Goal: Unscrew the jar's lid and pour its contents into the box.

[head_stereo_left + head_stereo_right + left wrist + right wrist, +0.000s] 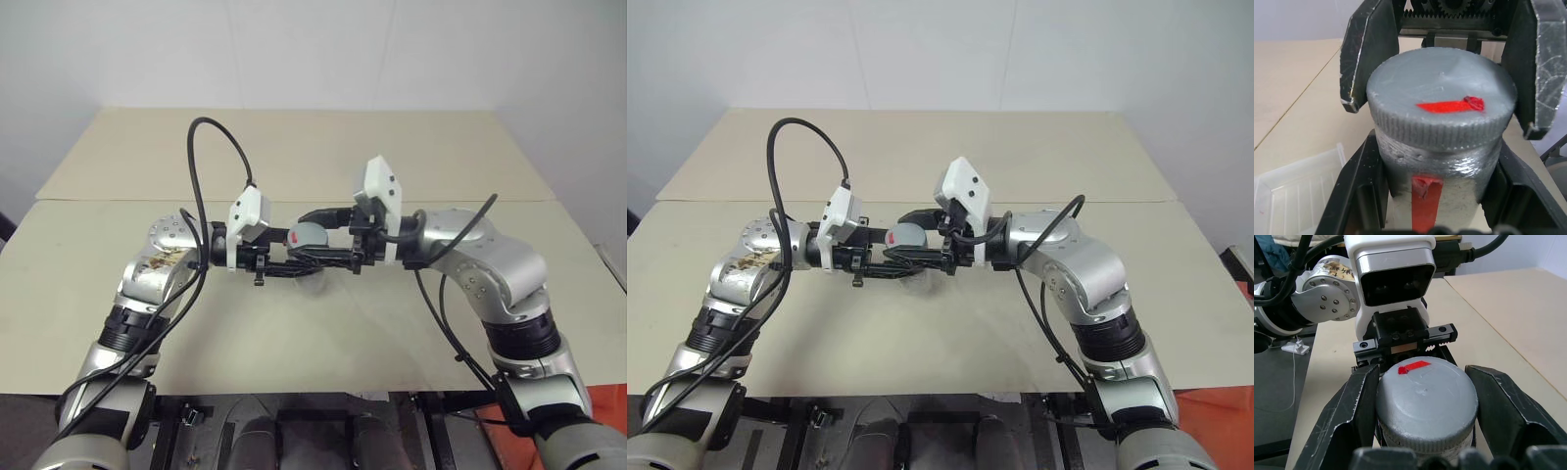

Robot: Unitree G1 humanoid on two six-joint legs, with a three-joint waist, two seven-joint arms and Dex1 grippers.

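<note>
Jar (1435,171) is held up off the bench (294,323) between the two arms, roughly mid-scene, standing near upright with its capped end up. Left claw (1430,215) is clamped on the jar body, a black finger on each side of the grey wall, red stripe facing the left wrist camera. Right claw (1422,396) comes in from the opposite side, its two fingers either side of the lid (1426,401). In the left wrist view small gaps show between those fingers and the lid's knurled rim, but the right wrist view has them pressed close. Read as clenched on the lid, though contact is hard to confirm from the angle.

Handling: jar looks like rigid metal, small and probably light, so squeezing won't dent it. Body wall is smooth, so it may spin in the left claw under torque; grip mid-body, firm. The lid's ribbed edge is the right place to grab, since the knurling gives bite for twisting. Lid is still seated, so unscrewing is the step in hand.

Box (1298,196), clear plastic tray, sits on the bench just below the jar. It looks thin and light, likely to slide if bumped. Contents are hidden inside the jar.
</note>
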